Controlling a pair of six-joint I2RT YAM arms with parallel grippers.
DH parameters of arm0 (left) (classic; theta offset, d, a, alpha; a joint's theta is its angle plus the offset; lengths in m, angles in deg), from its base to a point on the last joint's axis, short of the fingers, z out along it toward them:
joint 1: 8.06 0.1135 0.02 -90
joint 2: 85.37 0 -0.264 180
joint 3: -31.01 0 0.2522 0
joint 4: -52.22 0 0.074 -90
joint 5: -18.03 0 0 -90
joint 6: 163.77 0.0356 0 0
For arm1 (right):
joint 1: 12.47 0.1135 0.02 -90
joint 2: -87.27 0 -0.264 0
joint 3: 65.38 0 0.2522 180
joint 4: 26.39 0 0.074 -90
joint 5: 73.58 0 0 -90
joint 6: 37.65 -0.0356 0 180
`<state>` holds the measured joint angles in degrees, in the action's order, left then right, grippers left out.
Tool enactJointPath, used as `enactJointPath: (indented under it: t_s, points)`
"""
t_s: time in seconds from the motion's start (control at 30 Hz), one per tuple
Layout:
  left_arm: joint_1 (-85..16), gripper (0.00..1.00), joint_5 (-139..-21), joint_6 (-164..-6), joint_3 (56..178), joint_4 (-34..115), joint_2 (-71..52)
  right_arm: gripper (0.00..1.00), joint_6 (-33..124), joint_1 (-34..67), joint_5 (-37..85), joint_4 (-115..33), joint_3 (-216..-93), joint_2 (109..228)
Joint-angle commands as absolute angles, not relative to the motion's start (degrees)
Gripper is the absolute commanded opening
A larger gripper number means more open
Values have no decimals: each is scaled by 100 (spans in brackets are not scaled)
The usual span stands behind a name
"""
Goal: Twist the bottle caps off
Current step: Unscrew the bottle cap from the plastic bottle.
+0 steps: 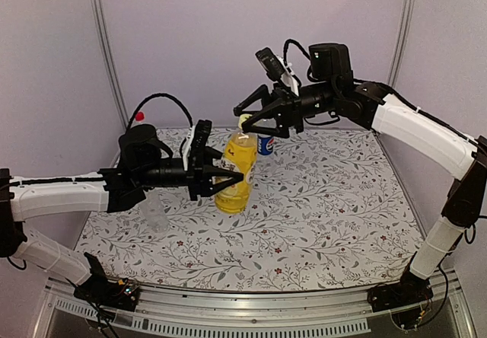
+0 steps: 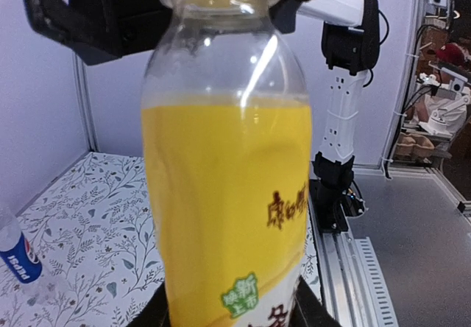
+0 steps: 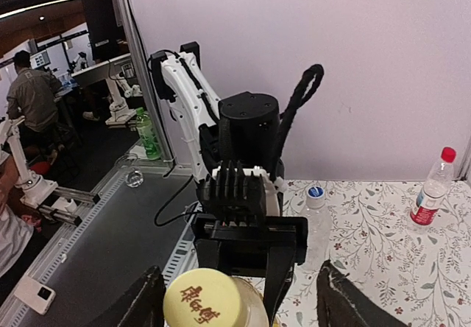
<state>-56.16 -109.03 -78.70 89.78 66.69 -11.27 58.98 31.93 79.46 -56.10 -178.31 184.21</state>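
The bottle with yellow liquid is held upright above the table, and my left gripper is shut on its lower body. In the left wrist view the bottle fills the frame between the black fingers. My right gripper hovers at its pale yellow cap. From the right wrist the cap lies between the open fingers, with a clear gap on the right side. A blue-label bottle stands behind. A clear bottle and a red-white label bottle stand on the table.
The floral tablecloth covers the table, with pale walls close on three sides. The clear bottle stands under my left arm. A metal rail runs along the near edge by the arm bases.
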Motion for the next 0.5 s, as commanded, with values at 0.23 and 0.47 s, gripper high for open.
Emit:
enactJointPath:
  t_s: [0.23, 0.47]
  points:
    - [-5754, 16, -8295, -7512, 9137, 6282, -1305, 86, 3498, 3240, 5006, -4723, -17644, 18155]
    - [-5911, 17, -7446, -7492, 9325, 5884, -1226, 84, 3441, 3693, 3480, -4903, -17801, 18217]
